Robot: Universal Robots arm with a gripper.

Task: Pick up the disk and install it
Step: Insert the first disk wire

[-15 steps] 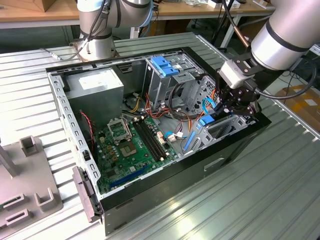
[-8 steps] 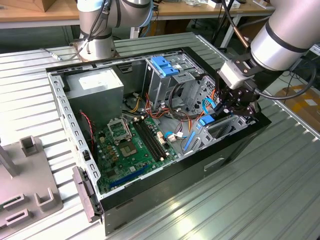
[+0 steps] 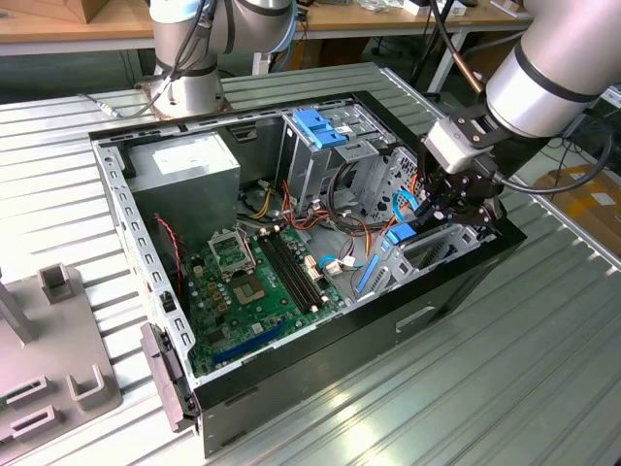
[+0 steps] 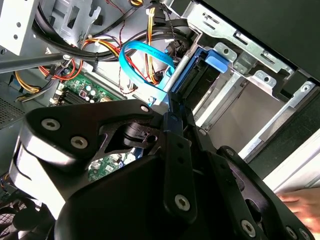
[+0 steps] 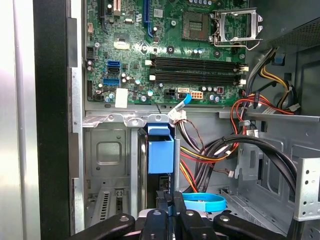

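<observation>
Item 1: fingers [image 5: 179,206], mine, black, drawn close together and clamped on the near edge of the disk; a strip of blue bracket shows between them in the first wrist view. They reach down into the case at the exterior view's right [image 3: 434,209].

Item 2: disk [image 5: 160,152], seen edge-on, with its bright blue bracket uppermost. It stands upright in a grey metal bay [image 5: 107,155] just inside the case's black side wall. In the exterior view the blue of it [image 3: 401,233] shows below my wrist; in the second wrist view the bracket runs past my finger into the bay [image 4: 192,80].

Item 3: PC case [image 3: 456,282], black, lying open-side up on the ribbed metal worktop [image 3: 505,388].

Item 4: motherboard [image 3: 254,282], green, with 1 open processor socket [image 5: 235,25], beside the bay.

Item 5: drive cage [image 3: 320,126], metal with a blue plastic top, at the far side of the case, well apart from the disk.

Item 6: power supply [image 3: 184,165], grey box, in the far corner at the exterior view's left.

Item 7: data cable [image 5: 205,202], light blue and flat, looped near my fingers, beside red, yellow and black wires [image 5: 210,150].

Item 8: grey fixtures [image 3: 49,379], on the worktop at the exterior view's left.

Item 9: a person's hand [image 4: 300,205], at the edge of the second wrist view, outside the case
</observation>
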